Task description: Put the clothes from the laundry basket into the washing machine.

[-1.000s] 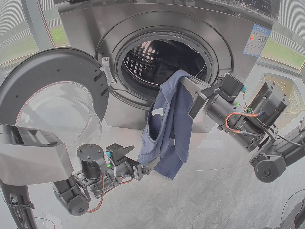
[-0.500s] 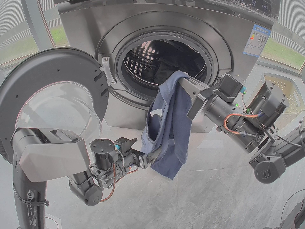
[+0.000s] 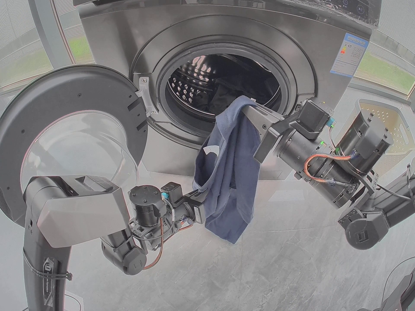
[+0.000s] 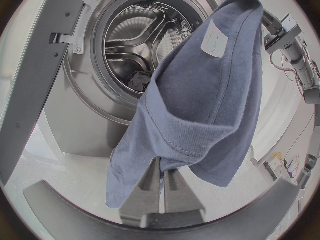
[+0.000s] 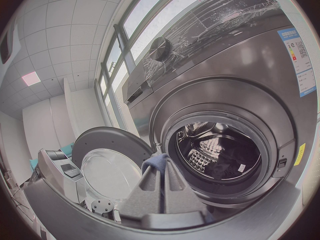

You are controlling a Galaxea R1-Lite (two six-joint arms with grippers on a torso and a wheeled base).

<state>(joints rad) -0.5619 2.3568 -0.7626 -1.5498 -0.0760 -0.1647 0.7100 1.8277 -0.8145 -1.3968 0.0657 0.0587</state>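
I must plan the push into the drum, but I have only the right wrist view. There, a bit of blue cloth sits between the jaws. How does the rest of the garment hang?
Observer: The blue shirt hangs down from the right gripper in front of the washing machine, nearly all of it outside the drum.
Operator: Does the left arm help?
Observer: Yes, the left gripper has its jaws shut on an edge of the shirt, lower down.
Operator: Are clothes left to fetch?
Observer: The part of the laundry basket that shows, to the right of the machine, holds no clothes.
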